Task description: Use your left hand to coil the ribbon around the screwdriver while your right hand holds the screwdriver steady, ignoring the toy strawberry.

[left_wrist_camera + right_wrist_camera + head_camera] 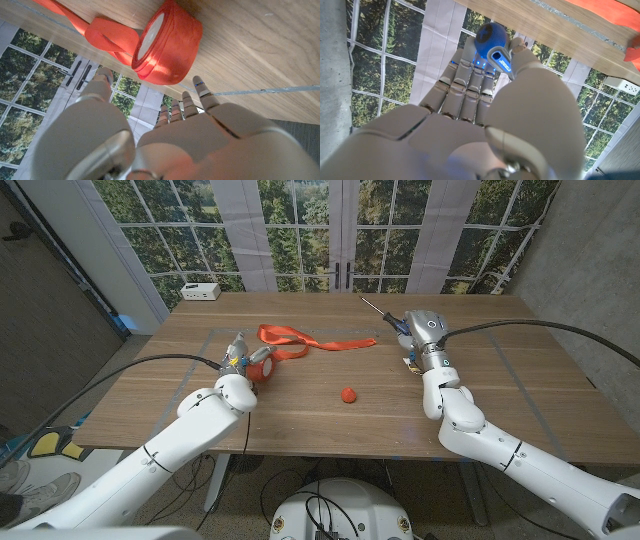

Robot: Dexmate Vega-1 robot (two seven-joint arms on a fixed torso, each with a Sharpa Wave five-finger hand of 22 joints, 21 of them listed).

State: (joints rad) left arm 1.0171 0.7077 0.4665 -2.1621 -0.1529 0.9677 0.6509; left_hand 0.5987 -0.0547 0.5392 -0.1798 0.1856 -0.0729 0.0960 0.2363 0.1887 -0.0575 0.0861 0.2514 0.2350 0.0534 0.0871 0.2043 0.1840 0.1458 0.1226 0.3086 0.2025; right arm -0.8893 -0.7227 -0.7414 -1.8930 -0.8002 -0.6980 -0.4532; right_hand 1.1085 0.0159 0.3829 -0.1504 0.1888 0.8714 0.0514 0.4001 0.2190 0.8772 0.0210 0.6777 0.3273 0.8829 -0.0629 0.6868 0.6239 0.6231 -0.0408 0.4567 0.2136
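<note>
The right hand (417, 332) already has its fingers wrapped around the blue-handled screwdriver (385, 314), holding it just right of the middle of the wooden table (300, 405), toward the back, with the thin shaft slanting up and away from the robot; the sensible course is to keep that grip firm and the shaft steady while the other hand works. The left hand (240, 360) holds nothing, its fingers spread apart, just left of the ribbon roll (261, 366), and from the left wrist view its fingertips (200, 85) appear to hover close to the roll without clearly touching it. It looks as if the ribbon has yet to be picked up, so a clean grasp on the roll or its loose end should come first. The ribbon (310, 339) is orange-red and glossy, its free length trailing from the roll across the table toward the screwdriver, folded over itself near the roll. The small toy strawberry (347, 395) sits apart, nearer the robot, best left alone.
</note>
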